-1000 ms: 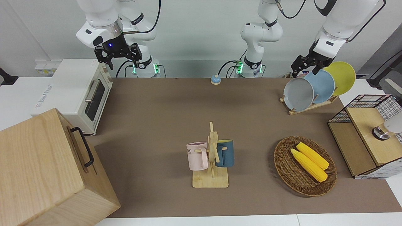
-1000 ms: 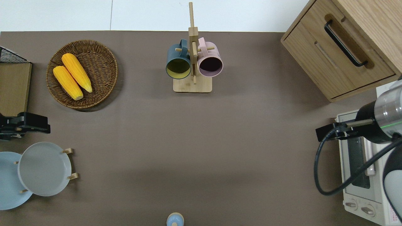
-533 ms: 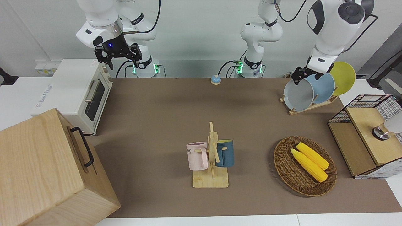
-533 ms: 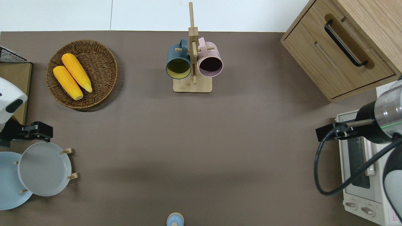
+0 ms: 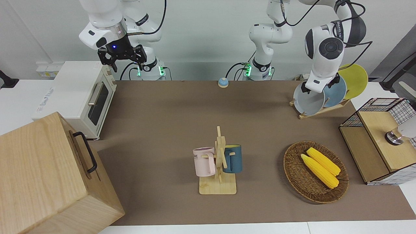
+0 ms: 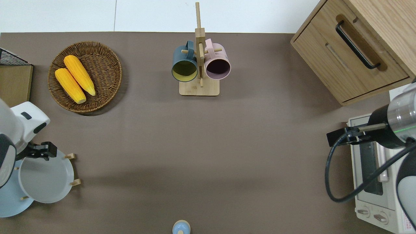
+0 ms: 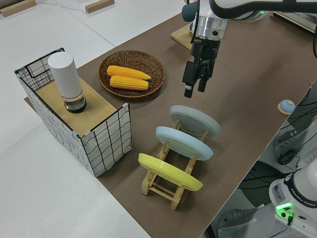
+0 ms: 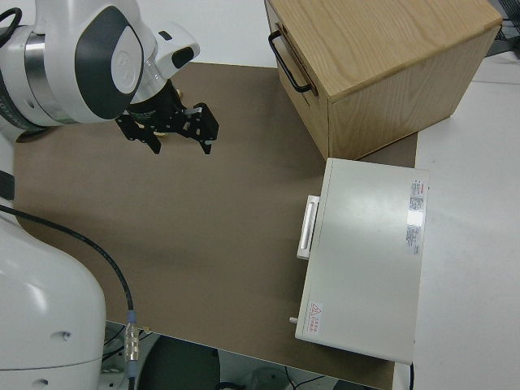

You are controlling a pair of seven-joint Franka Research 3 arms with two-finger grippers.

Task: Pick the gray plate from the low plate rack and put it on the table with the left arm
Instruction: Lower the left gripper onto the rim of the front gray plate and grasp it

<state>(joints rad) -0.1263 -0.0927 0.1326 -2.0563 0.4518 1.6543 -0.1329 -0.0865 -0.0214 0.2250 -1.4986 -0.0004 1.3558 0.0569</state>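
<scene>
While the gray plate (image 5: 308,100) leans in the low plate rack (image 5: 320,110), at the rack's end nearest the table's middle with a sky-blue plate (image 5: 334,91) and a yellow plate (image 5: 354,79) slotted farther out, the left gripper (image 7: 194,84) hangs over its raised upper rim. Its fingers (image 7: 188,89) are parted and point down, gripping nothing. This looks like the approach step, with the grasp not yet made. Next, I judge, the fingers must drop astride that rim, clamp it, then lift the plate off the pegs toward bare surface (image 6: 201,146). The right arm is parked, its gripper (image 8: 166,130) spread apart.
</scene>
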